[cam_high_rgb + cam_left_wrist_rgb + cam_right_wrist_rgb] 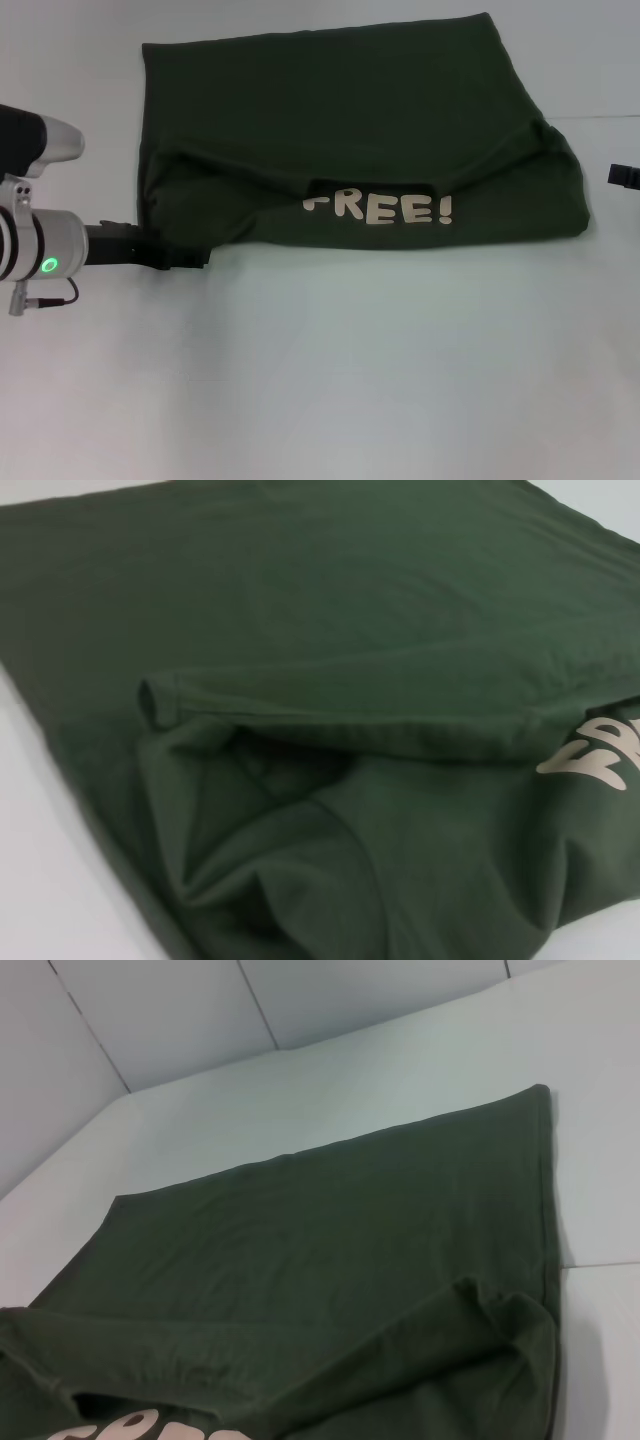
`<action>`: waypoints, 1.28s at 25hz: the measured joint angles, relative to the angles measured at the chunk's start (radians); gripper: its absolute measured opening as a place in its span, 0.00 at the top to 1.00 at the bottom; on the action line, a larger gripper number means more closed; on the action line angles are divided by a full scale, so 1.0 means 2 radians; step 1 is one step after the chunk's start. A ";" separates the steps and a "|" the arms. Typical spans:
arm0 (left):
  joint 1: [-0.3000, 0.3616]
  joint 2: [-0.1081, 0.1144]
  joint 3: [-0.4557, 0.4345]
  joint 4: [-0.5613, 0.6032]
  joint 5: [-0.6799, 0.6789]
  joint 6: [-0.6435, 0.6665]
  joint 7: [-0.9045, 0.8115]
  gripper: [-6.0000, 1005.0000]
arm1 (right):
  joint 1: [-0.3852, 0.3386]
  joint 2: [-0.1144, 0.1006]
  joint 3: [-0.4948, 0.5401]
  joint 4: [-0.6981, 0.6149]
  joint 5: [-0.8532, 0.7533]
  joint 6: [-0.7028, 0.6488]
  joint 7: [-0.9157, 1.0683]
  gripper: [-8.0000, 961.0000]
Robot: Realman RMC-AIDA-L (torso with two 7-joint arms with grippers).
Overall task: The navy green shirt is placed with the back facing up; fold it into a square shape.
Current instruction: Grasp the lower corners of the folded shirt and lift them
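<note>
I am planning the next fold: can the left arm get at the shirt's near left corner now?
Probably yes: the left claw already sits at the green shirt's near left edge, nothing between them.

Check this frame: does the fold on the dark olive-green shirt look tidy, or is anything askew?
Untidy. The dark olive-green cotton shirt has its near part folded over unevenly, showing cream "FREE!" lettering; the flap is bunched and wrinkled near the left gripper at its near-left corner. The right gripper waits at the right edge.

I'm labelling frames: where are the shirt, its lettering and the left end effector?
navy green shirt [330, 110]: head view, plain back panel.
"FREE!" lettering [385, 208]: head view, middle letters on the folded-over flap.
left end effector [185, 258]: head view, tip at the shirt's near-left corner.
</note>
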 joint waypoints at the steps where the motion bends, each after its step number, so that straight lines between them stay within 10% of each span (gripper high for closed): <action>1: -0.001 0.000 0.000 -0.002 0.000 0.000 0.000 0.08 | 0.000 0.000 0.000 0.000 0.000 0.000 0.000 0.04; 32: -0.007 -0.003 0.000 -0.015 0.006 -0.019 -0.007 0.18 | 0.002 -0.001 -0.002 0.000 0.000 0.001 0.000 0.04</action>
